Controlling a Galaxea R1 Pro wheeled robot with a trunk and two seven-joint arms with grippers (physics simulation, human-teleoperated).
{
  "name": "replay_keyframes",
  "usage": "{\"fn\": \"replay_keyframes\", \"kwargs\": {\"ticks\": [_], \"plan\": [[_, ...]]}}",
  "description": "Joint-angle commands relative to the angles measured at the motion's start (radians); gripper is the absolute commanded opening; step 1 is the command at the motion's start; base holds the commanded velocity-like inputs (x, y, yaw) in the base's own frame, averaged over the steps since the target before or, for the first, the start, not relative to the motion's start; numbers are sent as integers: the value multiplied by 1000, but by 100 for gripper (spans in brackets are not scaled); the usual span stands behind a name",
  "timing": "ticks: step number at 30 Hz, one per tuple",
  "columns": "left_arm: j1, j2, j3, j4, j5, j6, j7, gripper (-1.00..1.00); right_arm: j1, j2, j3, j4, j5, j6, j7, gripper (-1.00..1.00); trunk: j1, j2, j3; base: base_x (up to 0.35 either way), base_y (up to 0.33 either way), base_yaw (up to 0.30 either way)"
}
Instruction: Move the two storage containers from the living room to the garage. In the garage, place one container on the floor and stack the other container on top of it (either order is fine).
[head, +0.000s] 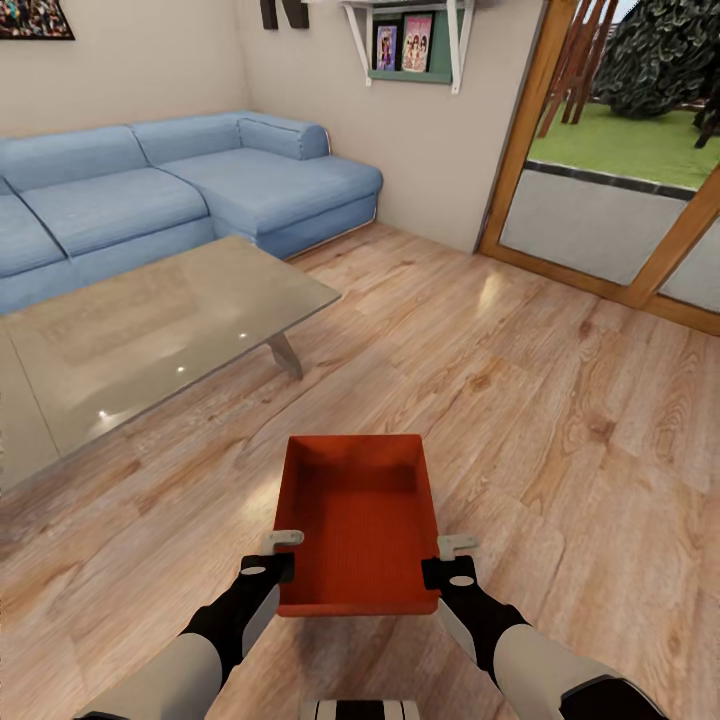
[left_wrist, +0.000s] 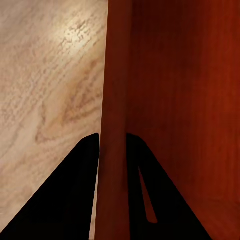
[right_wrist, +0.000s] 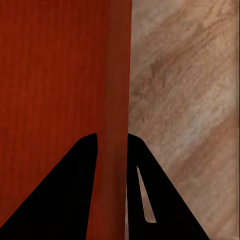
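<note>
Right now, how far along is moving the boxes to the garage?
Early. One orange box is gripped: left gripper and right gripper each pinch a side wall, a finger on either side of it. It's still over the living room's wood floor by the blue sofa. Carrying it to the garage, fetching the second box and stacking remain.

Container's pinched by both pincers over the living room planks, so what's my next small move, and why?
Probably turn the base away toward the garage, arms steady. The left pincer and right pincer each clamp a side wall of the orange-red container, and the wood plank floor ahead ends at glass doors.
</note>
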Motion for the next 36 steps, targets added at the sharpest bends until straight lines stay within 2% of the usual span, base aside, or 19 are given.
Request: {"fn": "replay_keyframes", "kwargs": {"ticks": [1,36], "plan": [[1,2,-8,1,1,8,17,-100,-1,-1,-8,-3,3,-1,-6,-100,-4,7,3,0,0,0],[1,2,-8,1,1,9,17,-100,-1,3,-8,-5,3,5,-5,-100,-138,252,112,0,0,0]]}}
